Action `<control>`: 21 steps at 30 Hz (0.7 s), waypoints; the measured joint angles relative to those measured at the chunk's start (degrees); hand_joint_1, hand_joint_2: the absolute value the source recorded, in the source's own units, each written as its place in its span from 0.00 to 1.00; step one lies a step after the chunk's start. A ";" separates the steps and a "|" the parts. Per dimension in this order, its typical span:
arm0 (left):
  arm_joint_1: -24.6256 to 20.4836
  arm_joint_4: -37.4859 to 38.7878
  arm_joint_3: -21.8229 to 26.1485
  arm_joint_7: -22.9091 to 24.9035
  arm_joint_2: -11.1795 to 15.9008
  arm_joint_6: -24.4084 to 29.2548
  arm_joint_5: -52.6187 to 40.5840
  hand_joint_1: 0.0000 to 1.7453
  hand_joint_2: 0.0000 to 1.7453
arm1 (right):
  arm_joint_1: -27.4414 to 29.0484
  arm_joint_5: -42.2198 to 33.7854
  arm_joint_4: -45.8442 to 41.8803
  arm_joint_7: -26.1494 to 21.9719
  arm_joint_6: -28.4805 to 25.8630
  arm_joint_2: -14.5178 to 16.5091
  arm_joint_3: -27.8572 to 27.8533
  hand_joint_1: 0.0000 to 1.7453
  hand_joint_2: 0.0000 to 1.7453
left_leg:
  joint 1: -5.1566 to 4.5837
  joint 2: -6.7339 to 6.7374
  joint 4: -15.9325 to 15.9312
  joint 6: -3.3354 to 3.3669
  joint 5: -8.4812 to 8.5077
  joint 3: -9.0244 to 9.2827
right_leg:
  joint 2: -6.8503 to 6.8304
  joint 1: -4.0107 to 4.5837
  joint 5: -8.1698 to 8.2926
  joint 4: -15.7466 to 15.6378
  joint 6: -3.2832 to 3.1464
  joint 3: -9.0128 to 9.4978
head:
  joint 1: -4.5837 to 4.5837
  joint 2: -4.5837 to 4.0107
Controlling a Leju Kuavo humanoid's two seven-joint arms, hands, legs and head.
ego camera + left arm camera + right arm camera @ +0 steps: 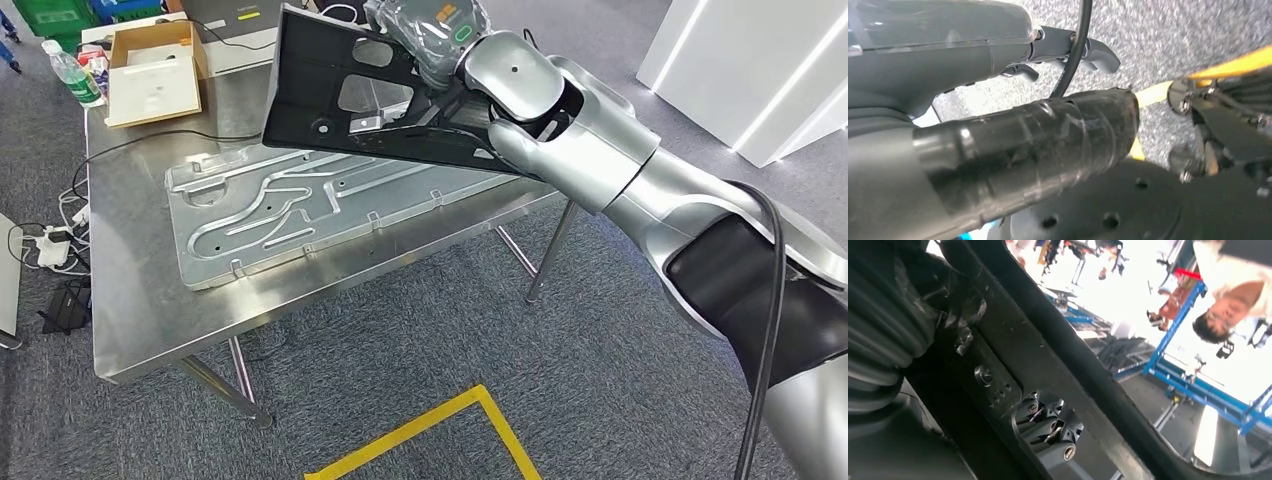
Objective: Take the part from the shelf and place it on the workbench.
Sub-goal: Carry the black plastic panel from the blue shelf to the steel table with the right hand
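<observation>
— While the right hand [440,45] grips the black part [345,95] at its right end, where does the part sit against the counter [140,290]?

— Held up in the air, over the counter's far right portion, tilted, its long axis running from the hand out to the left. The free end reaches farthest left. In the right wrist view the fingers [1050,432] show through a cut-out in the part [1058,365], so they wrap one of its bars.

— And the left hand [998,150]?

— It hangs low over grey carpet, near a yellow floor line. I cannot tell whether its fingers are curled or spread. It is far from the part, so the right arm does the placing.

— What lies underneath?

— A large silver panel [300,215] lies flat on the counter, directly below the part and stretching left. I judge that the part would land on it if lowered straight.

— Anything else nearby?

— A cardboard box [150,75] and a plastic bottle [72,75] at the far left corner, well apart from the part. Cables [110,150] trail across the left edge. Bare counter shows along the near edge.
</observation>
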 joint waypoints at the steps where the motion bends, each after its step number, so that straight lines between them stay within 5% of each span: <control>1: 0.03 0.00 0.00 0.00 0.00 0.02 -0.01 0.00 0.00 | 0.02 -0.10 0.19 0.01 0.04 -0.02 0.11 1.00 1.00 | 0.16 -0.03 0.36 -0.31 -0.37 0.09 | -0.04 -0.36 1.21 -0.77 0.36 0.10 | 0.00 0.00; 3: 0.16 0.00 0.00 -0.01 0.01 0.04 -0.03 0.00 0.00 | -0.02 -0.16 0.43 0.01 0.04 -0.03 0.20 1.00 1.00 | 0.58 -0.07 1.62 -1.18 -1.54 0.20 | -0.03 -0.99 5.05 -7.34 1.14 3.04 | 0.00 0.00; 5: 0.15 0.00 0.00 -0.02 0.07 0.09 -0.04 0.00 0.00 | -0.15 -0.18 0.69 -0.01 0.04 -0.06 0.31 1.00 1.00 | 0.68 -0.18 3.03 -2.21 -2.74 -0.08 | 0.30 -1.04 6.61 -12.37 1.15 5.57 | 0.03 0.00; 10: 0.08 0.00 -0.02 -0.04 -0.01 0.13 -0.07 0.00 0.00 | -0.27 -0.20 1.09 -0.04 0.03 -0.10 0.53 1.00 1.00 | 0.75 0.03 4.45 -3.72 -4.13 -0.23 | 0.34 -0.74 5.45 -12.90 -1.32 6.61 | -0.01 0.01; 12: 0.14 0.00 -0.02 -0.10 -0.01 0.13 -0.10 0.00 0.00 | -0.40 -0.20 1.13 -0.04 0.03 -0.10 0.55 1.00 1.00 | 0.76 0.88 9.68 -4.00 -6.19 -2.84 | 0.16 -0.70 4.82 -13.08 -2.14 7.52 | 0.00 0.01; 14: 0.14 0.00 -0.01 -0.21 -0.01 0.16 -0.11 0.00 0.00 | -0.41 -0.20 1.16 -0.04 0.04 -0.09 0.71 1.00 1.00 | 0.73 1.16 17.19 -4.00 -8.23 -7.66 | 0.05 -0.38 4.03 -13.09 -2.52 8.32 | -0.01 0.00; 16: 0.24 0.00 -0.01 -0.31 -0.01 0.17 -0.09 0.00 0.00 | -0.37 -0.22 1.20 -0.04 0.05 -0.09 0.99 1.00 1.00 | 0.60 1.17 19.58 -3.59 -6.75 -10.55 | -0.01 -0.03 3.11 -13.09 -2.62 9.37 | -0.02 0.00; 17: 0.32 0.00 -0.01 -0.35 -0.01 0.18 -0.07 0.00 0.00 | -0.37 -0.23 1.21 -0.04 0.05 -0.09 1.10 1.00 1.00 | 0.46 1.17 17.50 -3.20 -4.35 -10.36 | -0.03 0.13 2.57 -13.10 -2.62 10.07 | -0.02 0.00; 19: 0.48 0.02 -0.02 -0.40 0.01 0.22 -0.03 0.00 0.00 | -0.43 -0.24 1.25 -0.04 0.04 -0.10 1.18 1.00 1.00 | -0.06 1.28 10.36 -2.10 0.63 -8.03 | -0.09 0.38 1.48 -13.32 -2.49 11.51 | 0.01 0.00; 21: 0.52 0.04 -0.02 -0.47 0.04 0.30 -0.02 0.00 0.00 | -0.47 -0.25 1.35 -0.05 0.05 -0.10 1.27 1.00 1.00 | -0.71 1.53 5.47 -1.07 1.90 -5.69 | -0.13 0.49 0.80 -13.94 -2.04 12.49 | 0.01 0.00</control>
